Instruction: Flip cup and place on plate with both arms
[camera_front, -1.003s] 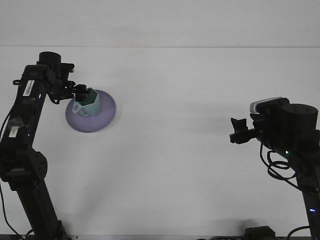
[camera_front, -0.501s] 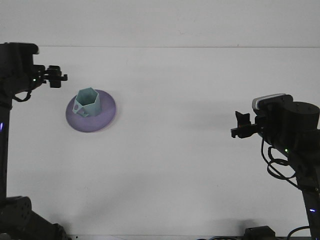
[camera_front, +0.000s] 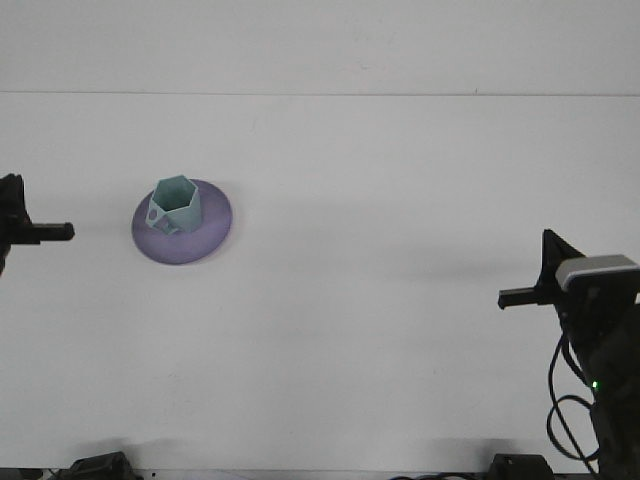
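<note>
Tools: left tool at far left edge, right tool low right, both clear of table items; jaw state can't tell. Teal hexagonal cup upright, mouth up, on purple plate, left-centre.

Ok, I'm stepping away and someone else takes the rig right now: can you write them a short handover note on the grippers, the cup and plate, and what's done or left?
Left gripper: at the table's left edge, apart from the plate, holding nothing; finger state unclear.
Right gripper: at the right side, far from the plate, holding nothing; finger state unclear.
Pale green hexagonal cup: upright, opening up, on the left part of the round purple plate, on the white table.
Done: cup flipped and placed on the plate.
Left: apparently nothing beyond parking the arms.
</note>
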